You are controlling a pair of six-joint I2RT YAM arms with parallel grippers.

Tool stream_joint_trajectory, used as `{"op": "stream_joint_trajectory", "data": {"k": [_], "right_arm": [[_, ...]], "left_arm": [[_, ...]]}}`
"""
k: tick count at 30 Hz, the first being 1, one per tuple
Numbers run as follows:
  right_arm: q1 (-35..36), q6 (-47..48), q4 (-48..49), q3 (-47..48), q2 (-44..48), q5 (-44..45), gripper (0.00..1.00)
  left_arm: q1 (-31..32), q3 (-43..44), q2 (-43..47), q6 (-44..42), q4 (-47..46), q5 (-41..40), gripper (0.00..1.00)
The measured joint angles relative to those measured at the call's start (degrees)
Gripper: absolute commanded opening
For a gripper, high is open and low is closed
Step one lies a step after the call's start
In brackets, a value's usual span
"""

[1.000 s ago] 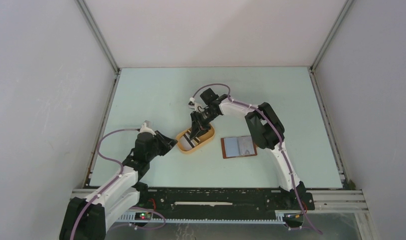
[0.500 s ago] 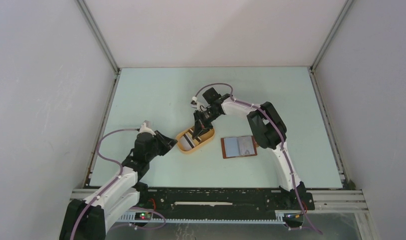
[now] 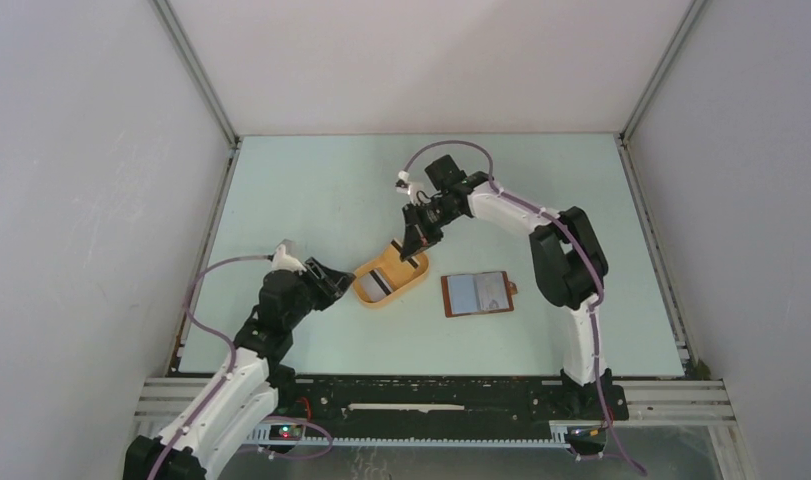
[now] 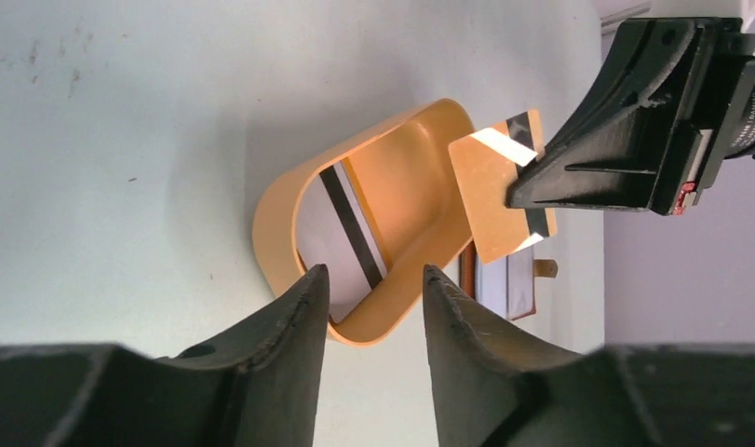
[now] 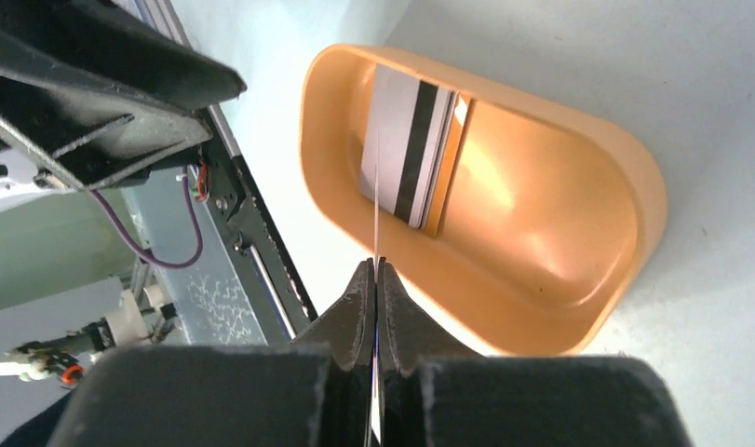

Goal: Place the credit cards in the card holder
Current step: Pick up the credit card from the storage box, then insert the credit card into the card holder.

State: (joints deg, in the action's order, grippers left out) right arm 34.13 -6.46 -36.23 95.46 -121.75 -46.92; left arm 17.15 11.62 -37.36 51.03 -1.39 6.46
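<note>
Your right jaws are pressed together on one card [image 4: 492,191], pinching it by one edge. The card hangs over the far end of the tray [image 3: 365,294]. The right wrist camera sees it edge-on, as a thin line running out from the tips. The left wrist camera shows its tan face with a pale strip. Can't tell whether its free edge touches the tray.

The other cards [image 5: 406,154] lie stacked flat on the tray floor, at the end nearest your left arm. The top one is pale grey with a black stripe.

The holder [image 3: 477,294] lies open on the bench [image 3: 311,190], pale inner face up. It's just right of the tray, not touching it.

Your left jaws are spread and grip nothing. They are held well above the bench, by the tray's near-left end, and the left wrist camera shows the rim in the gap between them. Can't tell whether they touch it.
</note>
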Motion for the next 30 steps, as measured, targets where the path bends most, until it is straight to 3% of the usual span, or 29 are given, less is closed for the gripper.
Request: {"op": "stream_joint_trajectory", "data": {"k": [7, 13, 20, 30], "right_arm": [[-2.1, 11.0, -4.0, -7.2, 11.1, -3.6, 0.0], [-6.2, 18.0, -6.3, -16.9, 24.9, -9.2, 0.0], [-13.5, 20.5, -4.7, -28.1, 37.7, -16.3, 0.0], [-19.0, 18.5, 0.9, -33.3, 41.7, -25.9, 0.0]], "left_arm": [[1.8, 0.0, 5.4, -1.2, -3.7, 5.8, 0.61], [14.0, 0.1, 2.9, -3.7, -14.5, 6.6, 0.7], [28.3, 0.9, -11.3, -8.5, -31.5, 2.9, 0.75], [33.0, 7.0, -32.2, -9.4, -55.2, 0.8, 0.75]]}}
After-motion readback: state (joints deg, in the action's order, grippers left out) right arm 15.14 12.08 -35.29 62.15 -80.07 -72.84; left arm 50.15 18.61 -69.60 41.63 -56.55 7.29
